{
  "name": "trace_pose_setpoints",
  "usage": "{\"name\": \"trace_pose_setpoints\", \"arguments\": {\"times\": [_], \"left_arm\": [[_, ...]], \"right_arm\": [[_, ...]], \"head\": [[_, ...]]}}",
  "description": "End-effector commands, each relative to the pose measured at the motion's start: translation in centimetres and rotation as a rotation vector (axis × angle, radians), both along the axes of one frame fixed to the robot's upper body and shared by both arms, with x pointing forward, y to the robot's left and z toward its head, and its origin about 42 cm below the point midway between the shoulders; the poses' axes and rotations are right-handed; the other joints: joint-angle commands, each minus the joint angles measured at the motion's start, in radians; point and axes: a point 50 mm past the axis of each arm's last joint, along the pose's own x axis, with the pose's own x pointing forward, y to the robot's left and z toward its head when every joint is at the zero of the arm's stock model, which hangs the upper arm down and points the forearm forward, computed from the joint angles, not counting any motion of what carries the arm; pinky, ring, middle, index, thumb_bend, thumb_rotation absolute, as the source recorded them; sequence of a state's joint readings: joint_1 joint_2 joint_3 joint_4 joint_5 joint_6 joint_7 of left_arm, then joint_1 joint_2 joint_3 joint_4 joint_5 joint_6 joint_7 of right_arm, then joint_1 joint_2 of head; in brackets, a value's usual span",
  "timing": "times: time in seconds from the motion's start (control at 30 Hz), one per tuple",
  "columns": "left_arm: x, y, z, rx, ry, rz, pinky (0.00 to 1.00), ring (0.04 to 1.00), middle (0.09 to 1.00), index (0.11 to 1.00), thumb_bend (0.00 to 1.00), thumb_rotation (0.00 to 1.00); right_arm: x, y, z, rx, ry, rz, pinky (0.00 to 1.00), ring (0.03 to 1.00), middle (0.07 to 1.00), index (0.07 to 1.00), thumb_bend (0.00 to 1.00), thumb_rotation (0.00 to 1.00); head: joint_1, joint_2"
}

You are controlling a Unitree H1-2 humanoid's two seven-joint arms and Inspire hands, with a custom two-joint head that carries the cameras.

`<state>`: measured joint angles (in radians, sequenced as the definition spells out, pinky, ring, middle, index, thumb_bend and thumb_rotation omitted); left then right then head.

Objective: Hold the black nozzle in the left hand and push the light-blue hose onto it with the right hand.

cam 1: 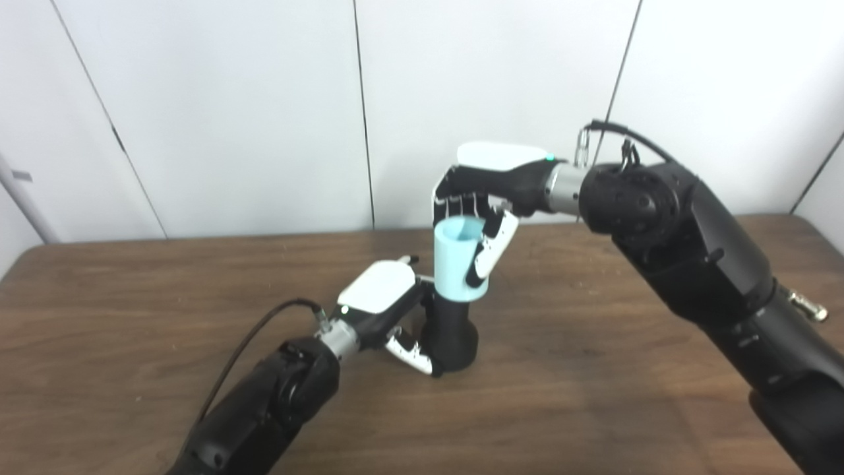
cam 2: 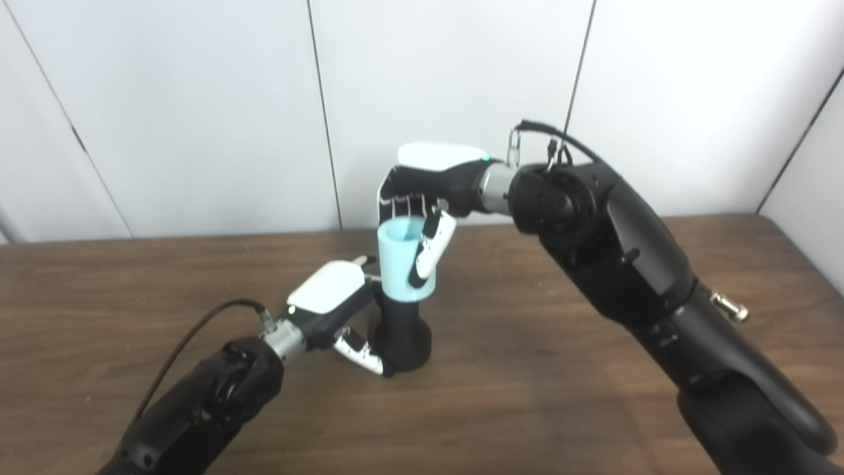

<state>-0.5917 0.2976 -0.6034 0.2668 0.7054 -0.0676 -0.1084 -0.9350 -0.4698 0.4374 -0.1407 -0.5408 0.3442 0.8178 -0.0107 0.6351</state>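
The black nozzle point(cam 1: 451, 336) stands upright on the wooden tabletop point(cam 1: 593, 369), near the middle of it, its wider base resting on the wood and its narrower neck pointing up. The light-blue hose point(cam 1: 458, 258), a short open-topped tube, sits upright on the top of the nozzle, its lower rim over the neck so the two are joined in one vertical line.

The left hand point(cam 1: 389, 310) comes in low from the near left, its forearm slanting up over the tabletop. Its fingers are wrapped around the nozzle's lower body from the left side, gripping it, with the thumb showing white at the near side of the base.

The right hand point(cam 1: 484, 198) reaches in from the right, the arm raised high and bent, the wrist level and the palm turned down. Its fingers curl down over the far side and rim of the hose while the thumb presses on the near right side, so it holds the hose from above.

Bare wood lies open on every side of the pair, widest to the left and near right. The far tabletop edge meets white wall panels point(cam 1: 231, 112) just behind the right hand.

There is one nozzle, one hose and two hands.
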Motion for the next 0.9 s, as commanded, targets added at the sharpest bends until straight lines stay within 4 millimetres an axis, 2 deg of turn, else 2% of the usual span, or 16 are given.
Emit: {"name": "trace_pose_setpoints", "arguments": {"times": [0.0,0.4,0.87], "left_arm": [[-1.4,0.8,-3.5,0.140,0.106,-0.019,1.00,0.639,0.482,0.488,0.53,0.00],[-1.3,0.7,-3.4,0.143,0.102,-0.023,1.00,0.636,0.483,0.488,0.53,0.00],[-1.2,0.8,-3.3,0.150,0.093,-0.028,1.00,0.636,0.485,0.486,0.53,0.00]], "right_arm": [[-0.2,0.0,1.3,-0.006,-0.056,0.002,0.43,0.486,0.472,0.471,0.52,0.00],[-0.1,1.4,-0.5,0.078,-0.041,0.008,0.43,0.481,0.474,0.472,0.52,0.00],[0.2,1.6,-0.9,0.143,-0.033,-0.007,0.40,0.455,0.482,0.479,0.52,0.00]], "head": [[0.000,0.001],[-0.004,0.006],[-0.012,0.015]]}}
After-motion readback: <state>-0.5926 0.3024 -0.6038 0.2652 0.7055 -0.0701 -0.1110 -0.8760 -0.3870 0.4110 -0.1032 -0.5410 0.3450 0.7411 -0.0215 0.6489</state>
